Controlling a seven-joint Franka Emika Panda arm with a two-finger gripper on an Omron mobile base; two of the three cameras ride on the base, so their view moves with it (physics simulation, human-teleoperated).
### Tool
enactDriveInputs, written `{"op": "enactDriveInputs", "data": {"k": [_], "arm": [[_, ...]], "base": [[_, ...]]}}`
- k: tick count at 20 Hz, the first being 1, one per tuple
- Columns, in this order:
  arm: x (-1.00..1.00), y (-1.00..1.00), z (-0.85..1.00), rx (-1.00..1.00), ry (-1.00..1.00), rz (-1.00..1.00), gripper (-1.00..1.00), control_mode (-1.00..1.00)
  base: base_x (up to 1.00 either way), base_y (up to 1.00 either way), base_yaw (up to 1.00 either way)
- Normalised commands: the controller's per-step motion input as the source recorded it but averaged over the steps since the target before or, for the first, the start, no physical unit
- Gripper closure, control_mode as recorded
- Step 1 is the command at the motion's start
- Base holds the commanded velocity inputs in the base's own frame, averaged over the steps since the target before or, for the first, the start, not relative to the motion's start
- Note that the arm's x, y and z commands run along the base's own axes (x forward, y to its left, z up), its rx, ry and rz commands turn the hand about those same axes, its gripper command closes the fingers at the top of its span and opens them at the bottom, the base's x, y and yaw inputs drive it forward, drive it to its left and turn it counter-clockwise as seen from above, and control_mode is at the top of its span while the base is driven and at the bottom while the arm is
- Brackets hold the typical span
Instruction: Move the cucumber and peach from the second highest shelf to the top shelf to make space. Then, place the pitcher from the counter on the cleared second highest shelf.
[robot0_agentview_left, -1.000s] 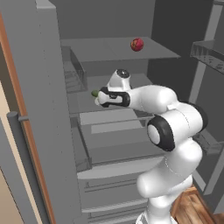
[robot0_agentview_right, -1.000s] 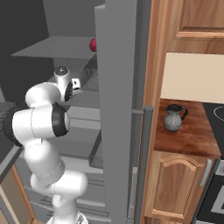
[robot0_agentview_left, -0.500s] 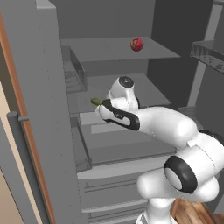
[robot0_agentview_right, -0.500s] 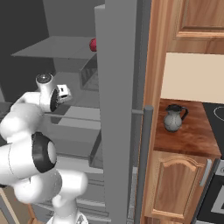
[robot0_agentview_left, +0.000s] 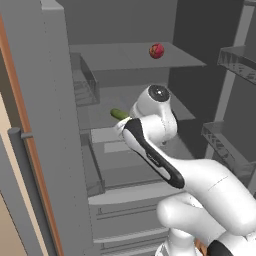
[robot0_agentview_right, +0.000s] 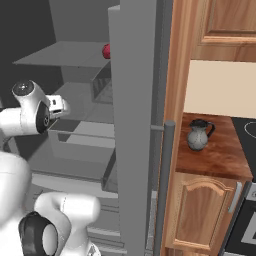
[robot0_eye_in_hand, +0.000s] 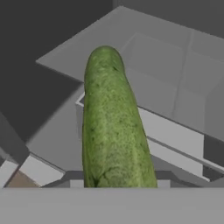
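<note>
The cucumber (robot0_eye_in_hand: 114, 131), dark green and slim, stands close in front of the hand camera, pointing away from it. In the left base view its tip (robot0_agentview_left: 118, 114) sticks out from behind my arm, in front of the second highest shelf (robot0_agentview_left: 107, 97). My gripper (robot0_agentview_left: 123, 118) is shut on it, the fingers hidden by the arm. The red peach (robot0_agentview_left: 156, 50) lies on the top shelf (robot0_agentview_left: 120, 56), far right. The grey pitcher (robot0_agentview_right: 198, 136) stands on the reddish-brown counter (robot0_agentview_right: 215, 162).
The open fridge door with its grey bar handle (robot0_agentview_right: 167, 170) stands between the fridge and the counter. Door bins (robot0_agentview_left: 235, 60) hang at the right. A drawer box (robot0_agentview_left: 120, 150) sits under the lower panel. A black stove top (robot0_agentview_right: 246, 135) borders the counter.
The arm has folded differently, its elbow now coming toward the cameras. The hand with the cucumber has shifted a little sideways at about the same height. The peach has not moved.
</note>
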Motion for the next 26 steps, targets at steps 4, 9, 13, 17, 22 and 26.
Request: {"op": "enactDriveInputs", "data": {"k": [4, 9, 13, 17, 22, 26], "arm": [[-0.88, -0.21, 0.94, 0.00, -0.07, -0.11, 1.00, -1.00], [-0.47, -0.25, 0.89, 0.00, -0.13, -0.08, 1.00, -1.00], [-0.06, -0.21, 0.80, 0.00, -0.15, -0.03, 1.00, -1.00], [0.00, -0.14, 0.66, 0.00, -0.10, -0.02, 1.00, -1.00], [0.28, -0.03, 0.41, 0.00, -0.02, -0.01, 1.00, -1.00], [0.55, 0.00, 0.19, 0.00, 0.00, 0.00, 1.00, -1.00]], "base": [[0.00, 0.00, 0.00], [0.00, 0.00, 0.00], [0.00, 0.00, 0.00], [0.00, 0.00, 0.00], [0.00, 0.00, 0.00], [0.00, 0.00, 0.00]]}}
